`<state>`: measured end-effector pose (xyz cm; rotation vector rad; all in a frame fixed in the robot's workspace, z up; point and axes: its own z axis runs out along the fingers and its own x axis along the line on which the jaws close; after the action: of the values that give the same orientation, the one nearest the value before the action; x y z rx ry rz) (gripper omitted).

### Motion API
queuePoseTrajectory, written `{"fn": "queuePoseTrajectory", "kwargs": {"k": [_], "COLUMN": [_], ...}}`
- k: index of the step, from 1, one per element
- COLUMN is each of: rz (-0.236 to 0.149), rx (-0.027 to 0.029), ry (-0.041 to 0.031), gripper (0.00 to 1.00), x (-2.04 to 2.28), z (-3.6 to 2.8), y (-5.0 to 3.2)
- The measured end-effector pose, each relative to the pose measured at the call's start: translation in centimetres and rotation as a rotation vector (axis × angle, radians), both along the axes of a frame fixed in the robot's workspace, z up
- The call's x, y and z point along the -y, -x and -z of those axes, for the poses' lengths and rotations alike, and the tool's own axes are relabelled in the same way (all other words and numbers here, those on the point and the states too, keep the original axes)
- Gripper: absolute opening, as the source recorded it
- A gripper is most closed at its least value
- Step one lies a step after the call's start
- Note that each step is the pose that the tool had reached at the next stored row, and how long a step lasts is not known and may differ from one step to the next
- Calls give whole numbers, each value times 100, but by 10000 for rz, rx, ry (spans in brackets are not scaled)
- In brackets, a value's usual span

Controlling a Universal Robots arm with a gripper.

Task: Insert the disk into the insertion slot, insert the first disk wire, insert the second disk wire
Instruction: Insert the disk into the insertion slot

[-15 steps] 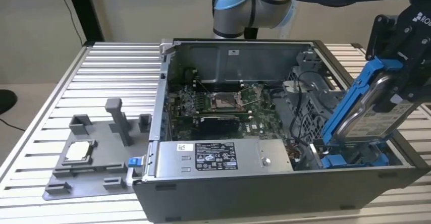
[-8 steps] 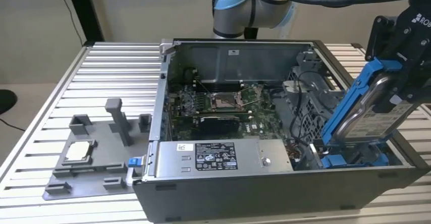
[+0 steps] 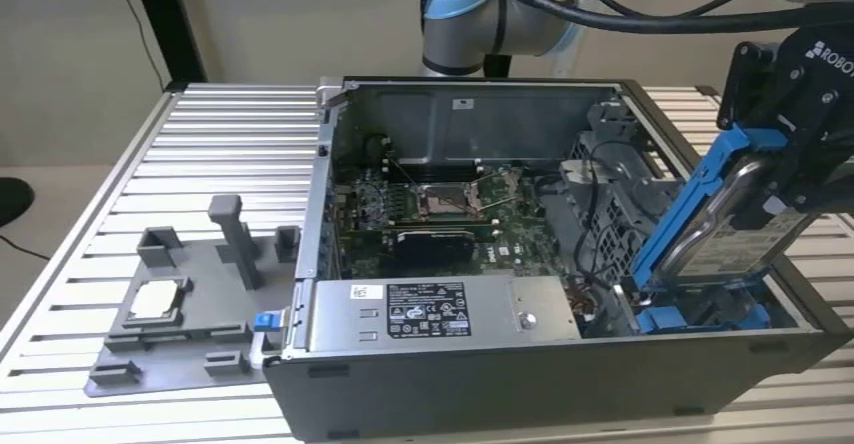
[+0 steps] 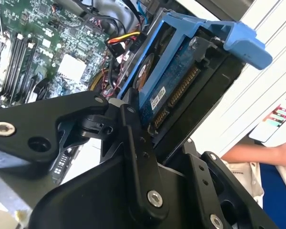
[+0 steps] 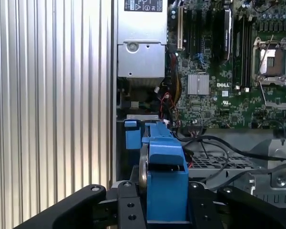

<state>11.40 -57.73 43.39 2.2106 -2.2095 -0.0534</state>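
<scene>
One disk was held in closed pincer, tilted, lower end at insertion slot. Disk edges were likely best squared to blue guides, loose cables kept clear.

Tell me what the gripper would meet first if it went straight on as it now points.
Probably the insertion slot: the gripper, shut on the tilted disk, points toward its blue guides; depth unclear.

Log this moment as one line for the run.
gripper: shut on disk | disk: tilted, lower end at slot, not seated | case: open
</scene>
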Motion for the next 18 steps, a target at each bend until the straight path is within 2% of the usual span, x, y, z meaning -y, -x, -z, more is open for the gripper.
{"fn": "queuePoseTrajectory", "kwargs": {"k": [18], "rz": [-7], "rx": [0], "ry": [-1], "gripper": [0], "x": [11], "z": [199], "y": [-3]}}
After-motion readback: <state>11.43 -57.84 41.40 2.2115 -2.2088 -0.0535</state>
